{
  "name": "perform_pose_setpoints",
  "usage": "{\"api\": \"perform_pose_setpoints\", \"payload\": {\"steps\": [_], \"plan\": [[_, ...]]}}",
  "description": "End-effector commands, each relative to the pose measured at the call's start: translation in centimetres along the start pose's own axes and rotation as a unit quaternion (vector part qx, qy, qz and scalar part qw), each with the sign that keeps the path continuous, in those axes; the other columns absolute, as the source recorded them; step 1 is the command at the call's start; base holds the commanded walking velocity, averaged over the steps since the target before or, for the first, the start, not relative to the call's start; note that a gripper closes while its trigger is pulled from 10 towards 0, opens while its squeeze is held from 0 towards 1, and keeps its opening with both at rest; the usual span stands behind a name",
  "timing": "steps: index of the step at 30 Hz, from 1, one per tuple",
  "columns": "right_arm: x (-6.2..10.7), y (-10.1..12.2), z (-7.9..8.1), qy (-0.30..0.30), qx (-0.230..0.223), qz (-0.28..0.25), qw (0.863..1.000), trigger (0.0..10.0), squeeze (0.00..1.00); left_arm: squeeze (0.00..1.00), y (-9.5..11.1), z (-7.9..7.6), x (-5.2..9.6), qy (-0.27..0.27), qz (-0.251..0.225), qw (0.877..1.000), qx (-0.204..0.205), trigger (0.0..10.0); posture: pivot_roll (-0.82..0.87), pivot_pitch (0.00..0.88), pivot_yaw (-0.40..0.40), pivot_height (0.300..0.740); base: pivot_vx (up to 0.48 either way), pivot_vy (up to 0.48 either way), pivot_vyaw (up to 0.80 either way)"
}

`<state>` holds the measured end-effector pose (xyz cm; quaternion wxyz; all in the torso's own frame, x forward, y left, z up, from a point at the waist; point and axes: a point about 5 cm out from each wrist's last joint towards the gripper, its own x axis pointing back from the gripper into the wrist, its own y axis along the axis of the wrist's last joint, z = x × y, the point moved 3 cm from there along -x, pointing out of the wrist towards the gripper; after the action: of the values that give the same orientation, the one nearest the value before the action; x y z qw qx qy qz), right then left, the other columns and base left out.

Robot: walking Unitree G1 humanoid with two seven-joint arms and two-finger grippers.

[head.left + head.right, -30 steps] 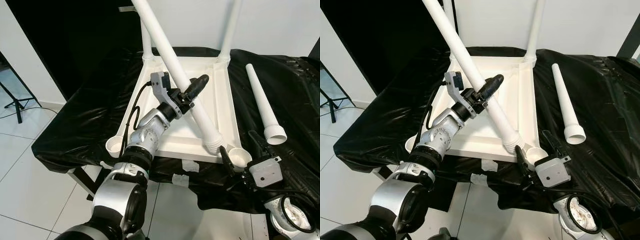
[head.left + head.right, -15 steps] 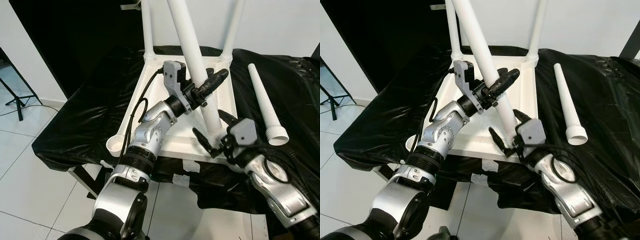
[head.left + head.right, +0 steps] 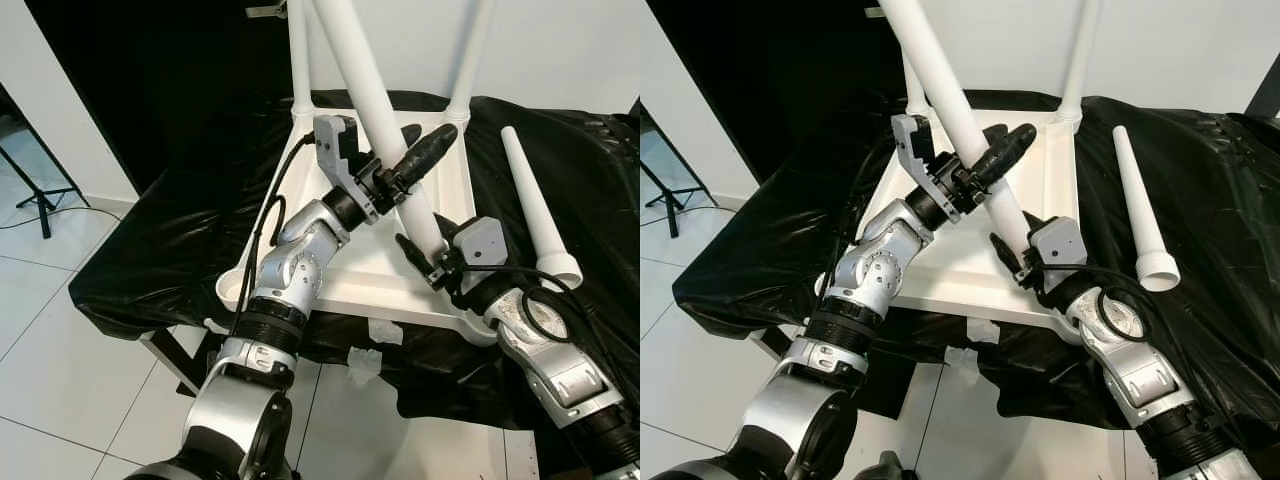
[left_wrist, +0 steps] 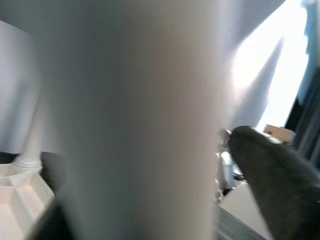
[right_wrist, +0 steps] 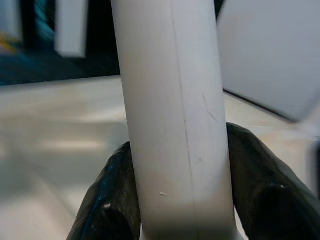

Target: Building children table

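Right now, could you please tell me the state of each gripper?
Left gripper: open around the tilted table leg.
Right gripper: shut on the same leg, near its lower end.

The upturned plastic tabletop [image 3: 350, 275] is plain white, as are the tapered leg [image 3: 385, 125] held at a slant, the two mounted legs and the loose leg [image 3: 535, 215] beside it. Glossy black sheeting [image 3: 170, 240] covers the bench. Both arms are silver with grey wrist housings and black fingers [image 5: 107, 200]. The floor tiles [image 3: 60, 390] are pale white.

White wall [image 3: 560, 50], pale tiled floor [image 3: 60, 380], black-draped workbench [image 3: 150, 260], black backdrop [image 3: 150, 90].
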<state>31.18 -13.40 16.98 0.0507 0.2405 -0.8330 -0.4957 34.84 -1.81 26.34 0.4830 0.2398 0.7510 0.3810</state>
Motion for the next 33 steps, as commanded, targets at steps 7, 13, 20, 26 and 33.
{"api": "perform_pose_setpoints", "payload": {"steps": [7,13,20,26,33], "plan": [[0.1,-1.5,-1.1,-0.101,0.184,0.043,0.977,0.0,0.0,0.0,4.1,-3.6,-3.5,-0.005,-0.106,0.994,0.005,10.0,0.09,0.0,0.033,0.74,0.0,0.0,0.0],[1.7,-2.4,-0.7,-0.204,0.221,0.043,0.953,0.0,0.0,0.0,6.6,-2.2,-3.5,0.049,-0.163,0.982,0.08,10.0,0.1,0.0,0.05,0.74,0.0,0.0,0.0],[2.2,-2.0,0.4,-0.255,0.214,-0.003,0.943,0.0,0.0,0.0,6.5,-1.1,-2.4,0.079,-0.173,0.976,0.109,0.0,0.11,0.0,0.058,0.74,0.0,0.0,0.0],[1.3,-1.3,1.0,-0.244,0.221,-0.02,0.944,1.5,0.0,0.0,6.9,-0.9,-1.9,0.078,-0.182,0.975,0.099,0.0,0.11,0.0,0.047,0.74,0.0,0.0,0.0],[0.7,-1.4,1.1,-0.203,0.202,-0.009,0.958,10.0,0.0,0.0,6.4,-1.8,-1.7,0.056,-0.17,0.98,0.088,0.0,0.12,0.0,0.037,0.74,0.0,0.0,0.0]]}}
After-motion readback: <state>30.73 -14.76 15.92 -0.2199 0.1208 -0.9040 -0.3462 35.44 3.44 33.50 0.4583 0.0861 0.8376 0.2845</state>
